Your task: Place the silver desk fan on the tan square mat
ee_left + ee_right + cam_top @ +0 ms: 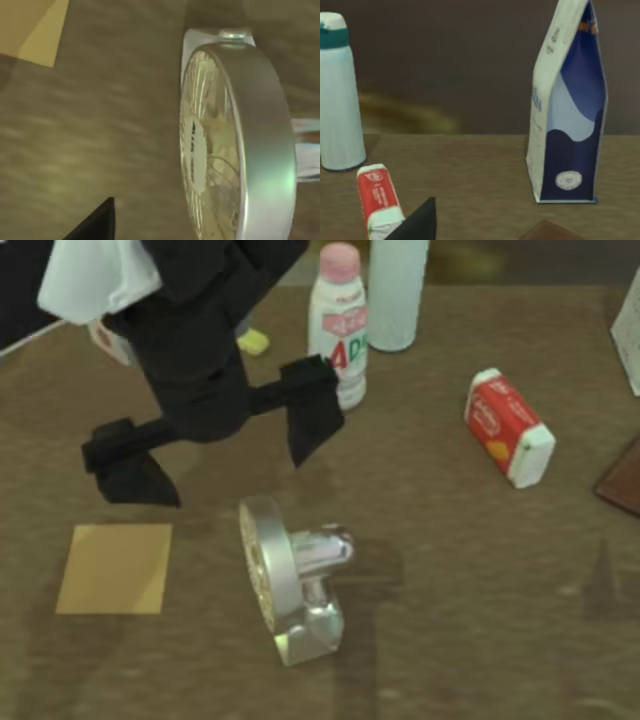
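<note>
The silver desk fan [295,575] stands near the table's middle front, its round grille head [235,145] seen edge-on, with the motor housing and blocky base behind and below it. The tan square mat [115,568] lies flat to the fan's left, a gap of bare table between them; one of its corners shows in the left wrist view [42,35]. My left gripper [236,483] hangs open over the table just behind the fan's head, holding nothing. My right gripper [480,235] is outside the top view; one dark finger [420,222] shows, and it holds nothing.
At the back stand a pink-capped bottle [338,320] and a white bottle [398,290]. A red and white box [508,427] lies to the right. The dark brown-red flat piece [625,480] is at the right edge, and a blue and white bag [567,110] stands behind it.
</note>
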